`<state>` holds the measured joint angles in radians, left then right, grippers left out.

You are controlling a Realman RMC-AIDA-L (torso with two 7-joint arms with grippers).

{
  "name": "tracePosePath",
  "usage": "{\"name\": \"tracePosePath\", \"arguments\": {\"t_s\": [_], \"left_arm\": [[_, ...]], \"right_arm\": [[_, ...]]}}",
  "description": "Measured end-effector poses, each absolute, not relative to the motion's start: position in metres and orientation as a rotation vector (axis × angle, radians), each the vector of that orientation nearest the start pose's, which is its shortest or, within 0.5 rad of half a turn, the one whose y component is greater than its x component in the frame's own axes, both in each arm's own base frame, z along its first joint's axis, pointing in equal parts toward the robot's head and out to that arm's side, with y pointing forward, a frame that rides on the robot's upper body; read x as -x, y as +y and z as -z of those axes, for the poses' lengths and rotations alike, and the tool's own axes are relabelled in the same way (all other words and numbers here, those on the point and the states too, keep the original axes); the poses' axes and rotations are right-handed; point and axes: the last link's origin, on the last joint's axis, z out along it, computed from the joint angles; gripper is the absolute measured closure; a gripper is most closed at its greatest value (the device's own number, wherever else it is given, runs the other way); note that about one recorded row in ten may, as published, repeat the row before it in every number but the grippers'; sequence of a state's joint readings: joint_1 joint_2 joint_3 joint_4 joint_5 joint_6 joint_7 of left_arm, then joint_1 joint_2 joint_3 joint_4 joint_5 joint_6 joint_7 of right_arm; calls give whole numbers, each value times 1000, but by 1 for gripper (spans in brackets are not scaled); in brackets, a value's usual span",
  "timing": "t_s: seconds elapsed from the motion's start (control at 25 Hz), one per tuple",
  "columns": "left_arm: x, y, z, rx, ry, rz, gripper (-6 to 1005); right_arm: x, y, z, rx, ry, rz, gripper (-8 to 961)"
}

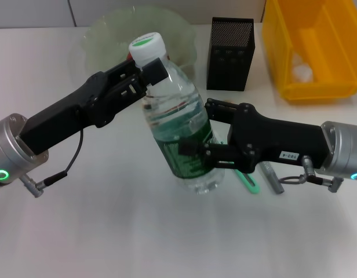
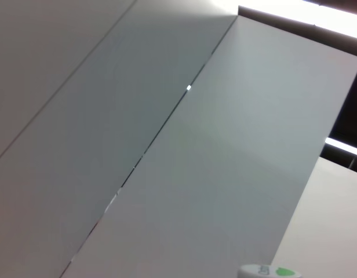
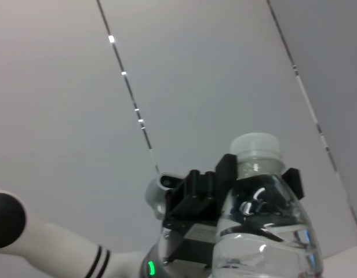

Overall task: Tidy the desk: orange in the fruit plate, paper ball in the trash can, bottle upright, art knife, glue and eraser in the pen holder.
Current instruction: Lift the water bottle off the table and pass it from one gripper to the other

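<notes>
A clear water bottle with a white cap and green label is held in the air above the white desk, leaning slightly. My left gripper is shut on its neck just under the cap. My right gripper is shut around the labelled body. The right wrist view shows the bottle with the left gripper at its neck. The cap peeks into the left wrist view. A green art knife and a grey glue stick lie under my right arm. The orange and the eraser are out of view.
A pale green fruit plate sits at the back left. A black mesh pen holder stands behind the bottle. The yellow bin at the back right holds a white paper ball.
</notes>
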<state>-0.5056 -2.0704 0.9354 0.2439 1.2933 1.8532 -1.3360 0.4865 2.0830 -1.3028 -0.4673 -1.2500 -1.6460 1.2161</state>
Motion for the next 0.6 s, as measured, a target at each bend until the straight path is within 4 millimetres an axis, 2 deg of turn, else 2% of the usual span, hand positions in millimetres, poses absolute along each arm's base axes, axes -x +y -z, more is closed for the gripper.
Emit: {"name": "tracePosePath", "arguments": {"t_s": [0.2,0.6], "left_arm": [[220,285,9,2484,-821,1699,530],[214,284,12,2578,-783,1664,554]], "right_arm": [[-202,285,48,2837,491,-1298,180],[-202,288,48,2846,501,-1262,122]]}}
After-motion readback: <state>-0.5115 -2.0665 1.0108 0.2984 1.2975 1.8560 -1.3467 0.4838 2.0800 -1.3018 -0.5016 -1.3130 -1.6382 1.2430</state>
